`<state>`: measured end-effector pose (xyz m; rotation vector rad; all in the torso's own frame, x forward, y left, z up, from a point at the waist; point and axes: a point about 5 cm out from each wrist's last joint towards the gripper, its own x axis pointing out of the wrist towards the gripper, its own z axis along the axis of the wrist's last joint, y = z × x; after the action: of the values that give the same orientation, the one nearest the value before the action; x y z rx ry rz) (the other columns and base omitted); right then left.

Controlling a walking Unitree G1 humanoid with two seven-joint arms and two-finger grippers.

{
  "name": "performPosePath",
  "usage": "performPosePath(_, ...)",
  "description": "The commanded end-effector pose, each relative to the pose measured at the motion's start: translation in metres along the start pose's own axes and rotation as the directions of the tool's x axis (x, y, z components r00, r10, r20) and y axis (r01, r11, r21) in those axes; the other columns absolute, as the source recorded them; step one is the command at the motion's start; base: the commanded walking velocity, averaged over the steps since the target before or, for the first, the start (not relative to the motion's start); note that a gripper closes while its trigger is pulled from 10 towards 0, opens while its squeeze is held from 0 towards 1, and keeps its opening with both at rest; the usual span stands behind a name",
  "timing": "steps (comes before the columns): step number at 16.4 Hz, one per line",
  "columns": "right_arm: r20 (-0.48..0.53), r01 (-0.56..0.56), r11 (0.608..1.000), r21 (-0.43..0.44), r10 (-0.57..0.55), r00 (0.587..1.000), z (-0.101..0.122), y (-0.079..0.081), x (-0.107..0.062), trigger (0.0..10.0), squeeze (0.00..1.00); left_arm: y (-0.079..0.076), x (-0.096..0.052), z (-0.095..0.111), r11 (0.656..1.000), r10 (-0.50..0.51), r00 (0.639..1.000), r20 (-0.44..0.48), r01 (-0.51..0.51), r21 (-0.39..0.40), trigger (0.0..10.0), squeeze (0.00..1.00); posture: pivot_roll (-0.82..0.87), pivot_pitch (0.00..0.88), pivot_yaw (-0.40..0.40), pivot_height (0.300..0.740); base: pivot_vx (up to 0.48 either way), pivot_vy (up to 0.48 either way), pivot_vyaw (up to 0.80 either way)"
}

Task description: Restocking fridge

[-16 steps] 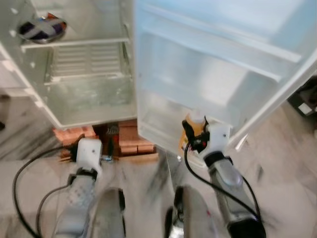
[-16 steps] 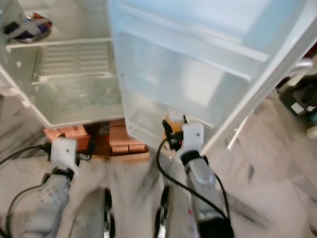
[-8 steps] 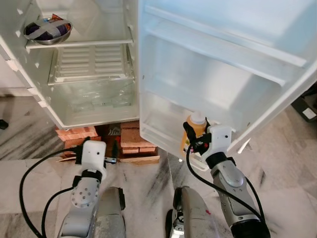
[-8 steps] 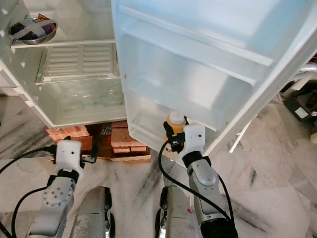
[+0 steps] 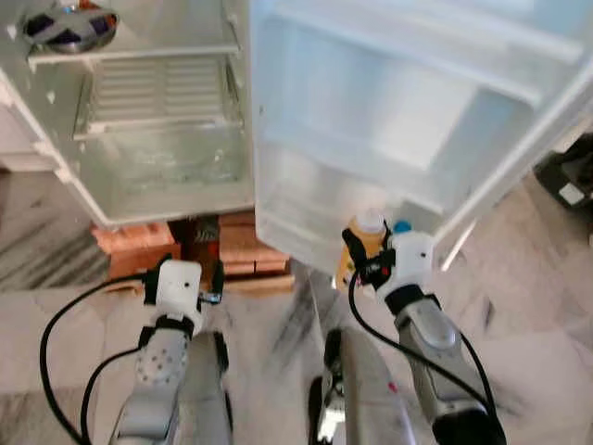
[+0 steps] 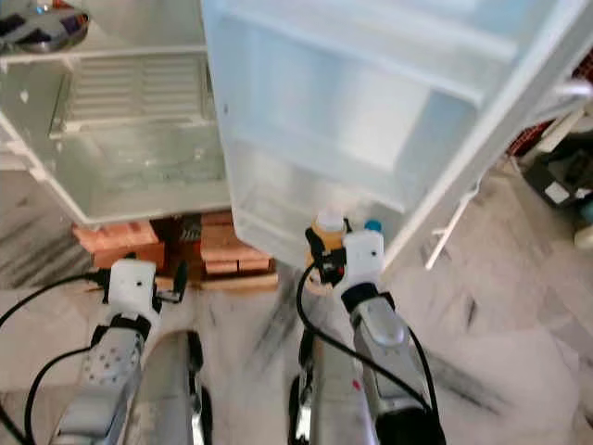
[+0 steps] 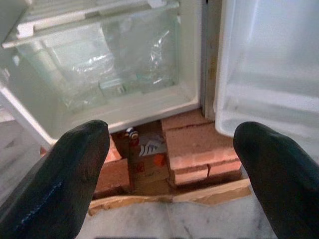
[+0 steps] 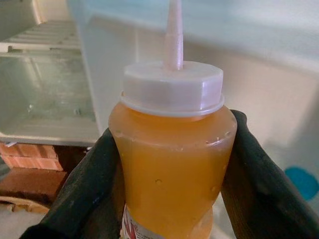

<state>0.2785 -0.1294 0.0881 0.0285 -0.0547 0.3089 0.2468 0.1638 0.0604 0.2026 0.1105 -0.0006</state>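
Right wrist view showed the right gripper (image 8: 172, 199) clamped on a squeeze bottle (image 8: 172, 169) of orange sauce, one black finger (image 8: 84, 194) pressed to each side of its body, the bottle upright with a white cap and a thin pale nozzle pointing up. From the head views, the bottle (image 5: 363, 243) sat just in front of the lowest shelf of the open fridge door (image 5: 408, 120), near that shelf's front lip and not inside it, with the right gripper (image 5: 357, 264) holding it from below and the silver right arm reaching up to it. A small blue cap (image 5: 401, 225) showed just beyond the bottle, at the door's bottom shelf; what it belonged to could not be told. The door's shelves above were white and translucent. Beside the door, on the robot's left, the fridge cabinet (image 5: 93, 199) stood open, with a clear crisper drawer (image 5: 171, 167) at its bottom, a ribbed white tray above it, and a metal bowl (image 5: 67, 26) on a shelf at the upper corner farthest from the door. Under the cabinet and the door's hinge side lay red bricks (image 5: 134, 243) on a sheet of cardboard. The left gripper (image 7: 172, 164) hung low before the bricks, well apart from the door, its two black fingers (image 7: 65, 174) spread wide with nothing between them. The floor (image 5: 547, 315) was grey-veined marble.
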Motion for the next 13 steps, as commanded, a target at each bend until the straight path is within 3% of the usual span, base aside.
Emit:
performPosePath(1,0.0,-0.024,1.0,-0.013,0.024,1.0,0.001,0.002,0.002,10.0,0.0,-0.002,-0.002,-0.004,1.0,0.002,1.0,-0.02,-0.002,0.009,10.0,0.0,0.1,0.165,-0.057,0.553,0.0,0.0,0.0)
performPosePath(5,0.011,-0.123,0.991,-0.044,0.124,0.992,-0.001,0.027,0.022,10.0,0.0,-0.001,0.002,0.007,1.0,0.011,1.0,-0.006,-0.011,0.004,10.0,0.0,0.11,0.191,-0.05,0.553,0.0,0.0,0.0)
performPosePath(8,0.033,-0.225,0.957,-0.183,0.235,0.971,0.006,0.049,0.048,10.0,0.0,0.001,0.002,0.015,1.0,0.023,1.0,0.015,-0.023,-0.002,10.0,0.0,0.13,0.213,-0.054,0.553,0.0,0.0,0.0)
performPosePath(12,0.065,-0.209,0.905,-0.371,0.25,0.966,0.019,0.044,0.07,10.0,0.0,0.003,-0.011,0.015,1.0,0.027,1.0,-0.002,-0.027,0.009,10.0,0.0,0.16,0.254,-0.061,0.553,0.0,0.0,0.0)
performPosePath(13,0.085,-0.167,0.873,-0.458,0.229,0.97,0.024,0.037,0.077,10.0,0.0,0.004,-0.015,0.016,1.0,0.028,1.0,-0.005,-0.028,0.011,10.0,0.0,0.17,0.266,-0.062,0.553,0.0,0.0,0.0)
